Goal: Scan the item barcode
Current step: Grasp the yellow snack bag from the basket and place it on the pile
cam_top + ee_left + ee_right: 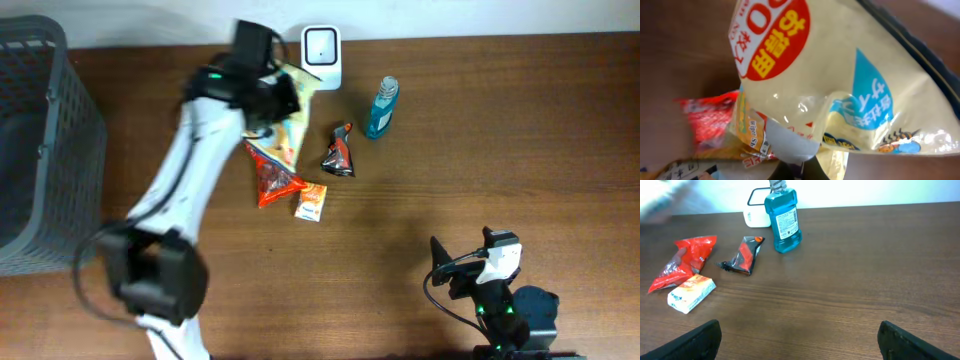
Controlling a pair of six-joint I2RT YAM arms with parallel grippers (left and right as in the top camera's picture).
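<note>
The left tool is squeezed tight on the yellow bag, which is just beside the white scanner. The right tool is wide open over the worktop, holding nothing.

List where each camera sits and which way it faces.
Overhead: above the table, looking straight down on scanner, bottle and basket; left arm and right arm show.
Left wrist: on the left tool, close against the yellow packet it grips; little tool shows.
Right wrist: on the open right tool, low, facing across the table toward the bottle; both fingers show.
Shared: overhead and right wrist both show bottle and scanner.
</note>
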